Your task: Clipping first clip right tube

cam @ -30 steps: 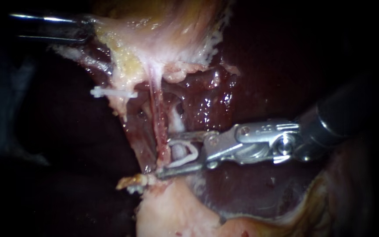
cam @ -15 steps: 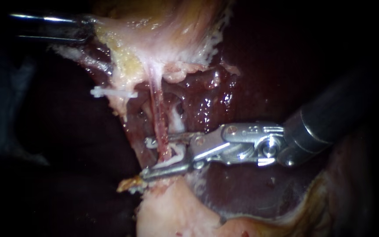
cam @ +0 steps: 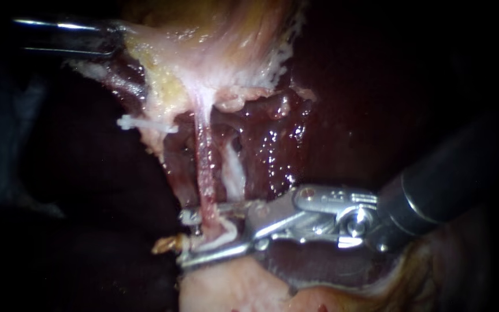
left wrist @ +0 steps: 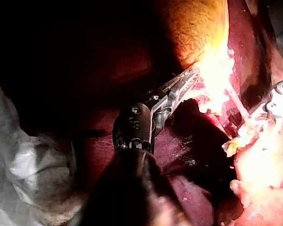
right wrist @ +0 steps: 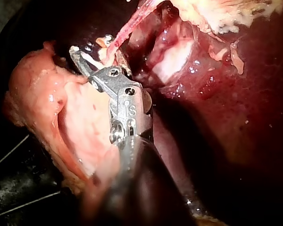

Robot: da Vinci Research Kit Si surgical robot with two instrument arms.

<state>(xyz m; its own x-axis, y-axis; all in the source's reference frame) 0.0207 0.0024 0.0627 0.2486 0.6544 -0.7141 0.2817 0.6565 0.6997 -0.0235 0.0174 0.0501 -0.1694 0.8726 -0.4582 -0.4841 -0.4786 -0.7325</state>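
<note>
Close view of a pig's liver (cam: 278,144) and gallbladder (cam: 215,46), with the right tube (cam: 203,167) as a thin reddish cord stretched taut down the middle.

The right instrument (cam: 183,240) reached in from the tube's right and crossed its lower end. Its jaws stood narrowly apart, carrying an open white clip (cam: 229,233). The tube ran down between the jaws and inside the clip, and the jaw tips showed just past the tube's left side.

Well above and left of the tube, the left instrument (left wrist: 191,80) had its jaws closed on pale gallbladder tissue, pulling the tube straight.

Another white clip (cam: 145,123) sat on tissue left of the tube's upper part. A pale strand (cam: 233,173) lay just right of the tube.

Judgement: the clip looked placed but not yet closed. To close it well, the jaws should lie square across the tube, with both tips clear beyond it and the whole tube inside. The pale strand and nearby fat should stay out of the bite. The squeeze should be steady, without dragging the tube sideways. The left instrument's pull should be firm, not tearing.
</note>
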